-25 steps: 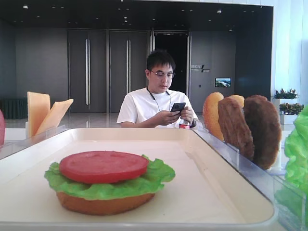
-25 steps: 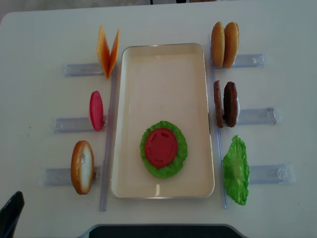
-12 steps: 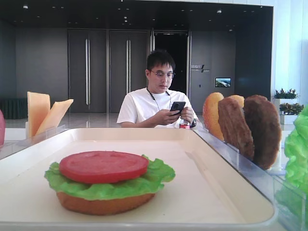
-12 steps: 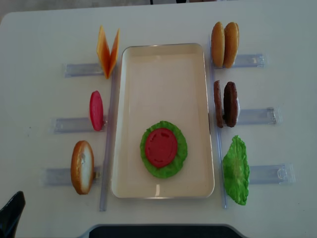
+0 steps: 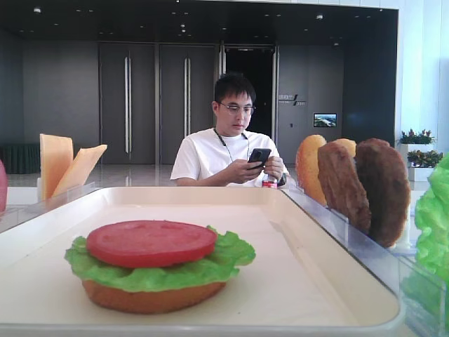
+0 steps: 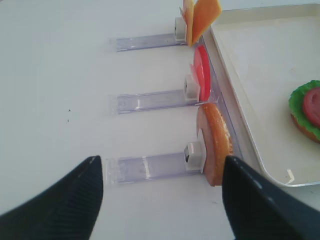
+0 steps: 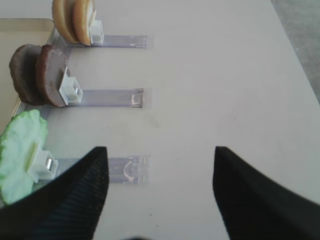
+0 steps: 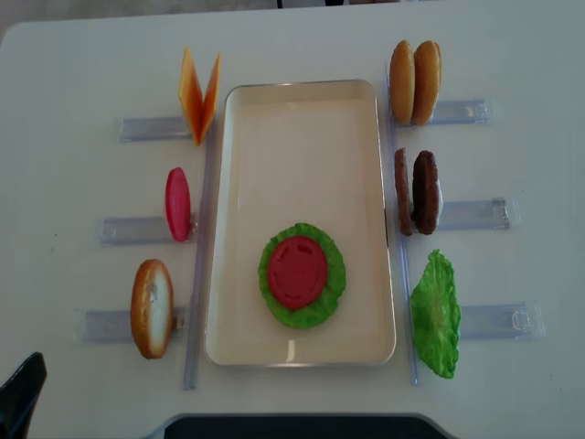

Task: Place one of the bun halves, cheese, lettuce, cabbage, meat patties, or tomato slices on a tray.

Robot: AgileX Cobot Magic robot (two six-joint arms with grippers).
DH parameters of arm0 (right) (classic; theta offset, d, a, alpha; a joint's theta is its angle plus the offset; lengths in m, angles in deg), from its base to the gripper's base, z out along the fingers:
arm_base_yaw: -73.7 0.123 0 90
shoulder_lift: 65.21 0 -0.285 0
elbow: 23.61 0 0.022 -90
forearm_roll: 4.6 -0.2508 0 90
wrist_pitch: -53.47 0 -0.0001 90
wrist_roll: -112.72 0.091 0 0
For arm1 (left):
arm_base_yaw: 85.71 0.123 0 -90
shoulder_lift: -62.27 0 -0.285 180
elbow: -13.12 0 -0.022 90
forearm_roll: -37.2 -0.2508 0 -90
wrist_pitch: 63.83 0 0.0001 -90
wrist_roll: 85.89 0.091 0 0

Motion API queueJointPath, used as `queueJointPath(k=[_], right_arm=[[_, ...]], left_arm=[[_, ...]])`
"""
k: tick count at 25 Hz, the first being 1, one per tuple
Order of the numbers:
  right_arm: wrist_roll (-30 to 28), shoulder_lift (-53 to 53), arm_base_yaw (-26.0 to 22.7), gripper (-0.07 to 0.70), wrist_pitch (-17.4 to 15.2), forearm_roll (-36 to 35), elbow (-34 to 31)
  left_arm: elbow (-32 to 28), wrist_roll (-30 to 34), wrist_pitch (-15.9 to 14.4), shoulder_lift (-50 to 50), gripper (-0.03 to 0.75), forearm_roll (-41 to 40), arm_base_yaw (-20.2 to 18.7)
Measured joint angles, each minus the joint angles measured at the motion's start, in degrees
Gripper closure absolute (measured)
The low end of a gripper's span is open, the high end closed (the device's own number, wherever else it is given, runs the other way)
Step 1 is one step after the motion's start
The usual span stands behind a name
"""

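Note:
On the cream tray (image 8: 302,119) lies a stack: tomato slice (image 8: 297,272) on lettuce (image 5: 161,272) on a bun half (image 5: 151,298). Left of the tray stand cheese (image 8: 199,91), a tomato slice (image 8: 177,203) and a bun half (image 8: 152,307). To its right stand two bun halves (image 8: 414,82), two meat patties (image 8: 417,192) and a lettuce leaf (image 8: 435,314). No cabbage is in view. My left gripper (image 6: 162,200) is open over bare table, short of the left bun half (image 6: 216,142). My right gripper (image 7: 160,190) is open and empty, beside the lettuce (image 7: 20,150).
Clear plastic holders (image 8: 137,229) run outward from both long sides of the tray, each with a white clip (image 6: 193,152). A seated man (image 5: 231,137) with a phone is beyond the table's far edge. A dark base (image 8: 292,427) sits at the near edge.
The left gripper's finger at the bottom-left corner of the overhead view has come slightly further into view. The food and the tray have not moved.

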Motion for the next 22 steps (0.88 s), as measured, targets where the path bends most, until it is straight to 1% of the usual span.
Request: queueJointPath(k=[12,18,22], right_arm=[[0.0,0.0,0.0,0.17,0.0,0.0,0.0],[0.0,0.0,0.0,0.17,0.0,0.0,0.0],[0.0,0.0,0.0,0.17,0.0,0.0,0.0]], left_arm=[[0.0,0.0,0.0,0.0,0.159,0.0,0.0],[0.0,0.0,0.0,0.0,0.213,0.0,0.0],[0.0,0.0,0.0,0.0,0.268,0.0,0.0]])
